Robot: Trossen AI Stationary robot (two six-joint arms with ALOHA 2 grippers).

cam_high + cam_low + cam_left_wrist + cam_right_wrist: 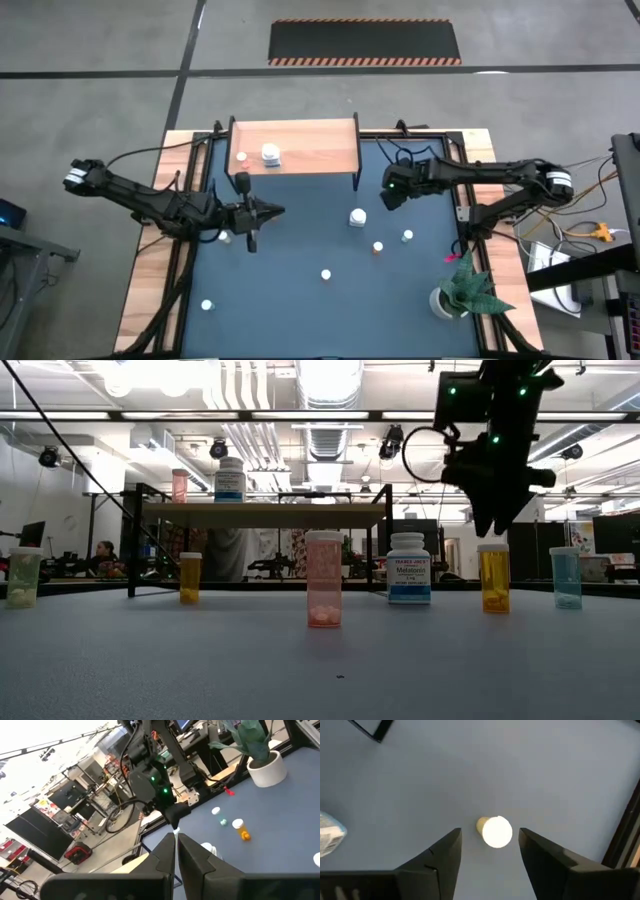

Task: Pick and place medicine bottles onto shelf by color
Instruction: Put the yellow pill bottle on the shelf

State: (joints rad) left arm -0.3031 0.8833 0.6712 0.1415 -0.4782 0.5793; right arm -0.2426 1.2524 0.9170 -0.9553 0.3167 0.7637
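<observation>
The shelf (310, 150) stands at the table's far side with a small pink bottle (241, 156) and a larger white bottle (271, 153) standing on it. More bottles stand on the dark mat: a large white one (357, 216), an orange one (378, 247), a greenish one (408, 236) and others (326, 274). My right gripper (490, 831) is open and points down just above the orange bottle (496, 831), a finger on either side of its white cap, not touching. My left gripper (272, 211) is shut and empty, left of the mat's middle.
A white pot with a green plant (447, 300) stands at the near right. Two more bottles stand at the left (224, 237) and near left (207, 305). The mat's near middle is bare. The shelf's right half holds nothing.
</observation>
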